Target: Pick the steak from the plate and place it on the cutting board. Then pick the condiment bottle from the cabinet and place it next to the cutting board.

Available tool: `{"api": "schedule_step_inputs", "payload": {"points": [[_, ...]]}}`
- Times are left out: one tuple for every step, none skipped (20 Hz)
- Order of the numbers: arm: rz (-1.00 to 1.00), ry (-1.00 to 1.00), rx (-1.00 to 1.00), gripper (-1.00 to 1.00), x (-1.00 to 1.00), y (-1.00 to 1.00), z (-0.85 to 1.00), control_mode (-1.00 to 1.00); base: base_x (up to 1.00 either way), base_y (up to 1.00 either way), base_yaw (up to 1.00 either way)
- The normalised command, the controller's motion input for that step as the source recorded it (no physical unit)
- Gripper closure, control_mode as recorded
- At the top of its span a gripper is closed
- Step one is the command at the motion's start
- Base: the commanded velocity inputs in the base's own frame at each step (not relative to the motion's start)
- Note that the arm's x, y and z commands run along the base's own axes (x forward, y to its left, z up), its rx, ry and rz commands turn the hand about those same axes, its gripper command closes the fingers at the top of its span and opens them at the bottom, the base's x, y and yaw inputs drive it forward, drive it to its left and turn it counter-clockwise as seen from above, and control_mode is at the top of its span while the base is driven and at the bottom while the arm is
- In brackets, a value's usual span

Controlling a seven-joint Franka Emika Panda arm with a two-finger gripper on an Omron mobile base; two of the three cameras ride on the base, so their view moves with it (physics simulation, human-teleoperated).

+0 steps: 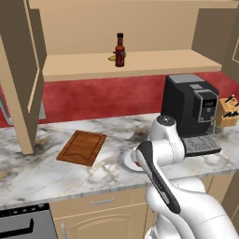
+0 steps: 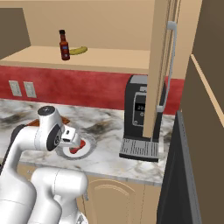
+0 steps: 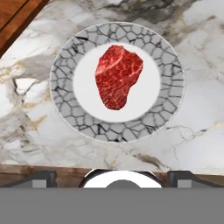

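Step in hand: first half of the job, the pick of the steak (image 3: 117,75); nothing lifted yet, by the look of it.
Steak: lies on the plate (image 3: 170,100), roughly at its middle, a red irregular chunk much smaller than the dish; from the right base view it shows as a red patch just under the hand.
Plate: sits on the marble counter (image 1: 32,172), between the cutting board (image 1: 83,147) and the coffee machine (image 1: 189,107); close beside the board but not touching it, as far as I can tell.
Gripper (image 3: 117,177): poised above the plate, looking straight down on the meat; fingers (image 3: 41,178) spread wide at either side, holding nothing.
Cutting board: bare, its long side angled on the counter, to the left of the plate in the left base view.
Condiment bottle (image 1: 120,50): upright on the shelf of the cabinet (image 1: 154,63), a banana (image 2: 78,50) just behind it; untouched.
Next move, my reading: drop straight down so the fingers straddle the steak, then close; the piece is low and flat, so the tips must come nearly to the plate surface.
Risk: fingers striking the raised rim, or sliding the meat instead of pinching it.
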Motion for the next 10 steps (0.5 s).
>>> {"api": "schedule_step_inputs", "payload": {"points": [[0.0, 0.0, 0.0, -1.0, 0.19, 0.01, -0.21, -1.0, 0.0, 0.0, 0.0], [0.0, 0.0, 0.0, -1.0, 0.22, 0.0, -0.25, -1.0, 0.0, 0.0, 0.0], [0.0, 0.0, 0.0, -1.0, 0.24, 0.0, -0.26, -1.0, 0.0, 0.0, 0.0], [0.0, 0.0, 0.0, -1.0, 0.21, 0.0, -0.23, -1.0, 0.0, 0.0, 0.0], [0.0, 0.0, 0.0, -1.0, 0.25, 0.0, -0.23, -1.0, 0.0, 0.0, 0.0], [0.0, 0.0, 0.0, -1.0, 0.22, 0.0, -0.2, -1.0, 0.0, 0.0, 0.0], [0.0, 0.0, 0.0, -1.0, 0.23, 0.0, -0.19, -1.0, 0.0, 0.0, 0.0], [0.0, 0.0, 0.0, -1.0, 0.22, 0.0, -0.19, -1.0, 0.0, 0.0, 0.0], [0.0, 0.0, 0.0, -1.0, 0.2, 0.0, -0.18, -1.0, 0.0, 0.0, 0.0], [0.0, 0.0, 0.0, -1.0, 0.19, 0.0, -0.17, -1.0, 0.0, 0.0, 0.0]]}}
